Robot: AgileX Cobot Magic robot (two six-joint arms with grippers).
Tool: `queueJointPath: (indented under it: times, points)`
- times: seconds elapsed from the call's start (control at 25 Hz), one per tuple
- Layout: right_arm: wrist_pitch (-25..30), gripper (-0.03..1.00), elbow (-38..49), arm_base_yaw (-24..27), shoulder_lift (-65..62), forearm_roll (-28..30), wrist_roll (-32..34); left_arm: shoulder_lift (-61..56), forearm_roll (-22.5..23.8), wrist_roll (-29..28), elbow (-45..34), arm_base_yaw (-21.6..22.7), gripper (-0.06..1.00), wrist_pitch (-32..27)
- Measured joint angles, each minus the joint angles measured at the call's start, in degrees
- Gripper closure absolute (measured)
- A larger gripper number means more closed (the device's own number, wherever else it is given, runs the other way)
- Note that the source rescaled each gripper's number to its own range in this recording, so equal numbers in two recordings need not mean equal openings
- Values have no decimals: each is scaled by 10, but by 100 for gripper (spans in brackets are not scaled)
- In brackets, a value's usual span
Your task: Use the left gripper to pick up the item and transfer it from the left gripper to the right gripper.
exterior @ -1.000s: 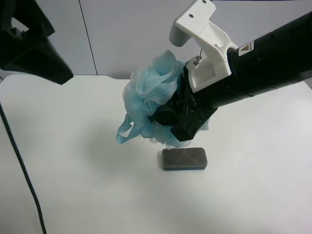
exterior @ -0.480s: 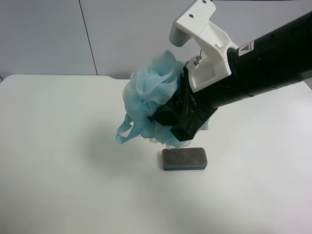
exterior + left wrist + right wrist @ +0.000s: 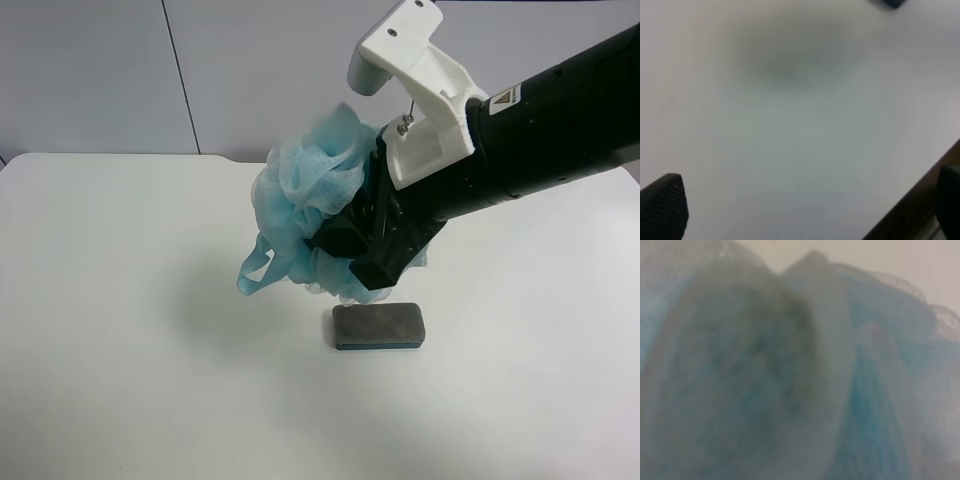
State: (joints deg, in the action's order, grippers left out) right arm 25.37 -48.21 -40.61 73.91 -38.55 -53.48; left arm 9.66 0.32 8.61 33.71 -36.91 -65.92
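Observation:
The light-blue mesh loofah [image 3: 305,195] hangs in the air above the white table [image 3: 120,330], its loose loop dangling at the lower left. My right gripper [image 3: 355,250], on the black arm with the white housing, is shut on it. The loofah fills the right wrist view [image 3: 790,380], blurred and very close. My left gripper [image 3: 805,210] is open and empty over bare table; only its black fingertips [image 3: 662,205] show at the edges of the left wrist view. The left arm is out of the exterior high view.
A dark grey eraser block [image 3: 378,327] lies on the table just below the held loofah; its corner shows in the left wrist view [image 3: 890,2]. The table's edge [image 3: 920,200] shows beside the left gripper. A grey wall stands behind.
The all-black left arm and its cable, at the exterior high view's upper left one second ago, have moved out of view. The right arm and loofah have not moved.

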Motion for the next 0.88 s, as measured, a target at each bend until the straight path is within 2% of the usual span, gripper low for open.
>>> queueJointPath:
  times: [0.28,0.52,0.88]
  points:
    - [0,94,0,0,0,0,1,-97,-22,-20,-30,0,-6,23]
    - [0,94,0,0,0,0,8,-100,-33,-28,-47,0,-5,50]
    - [0,96,0,0,0,-1,31,-100,-34,-29,-47,0,-4,51]
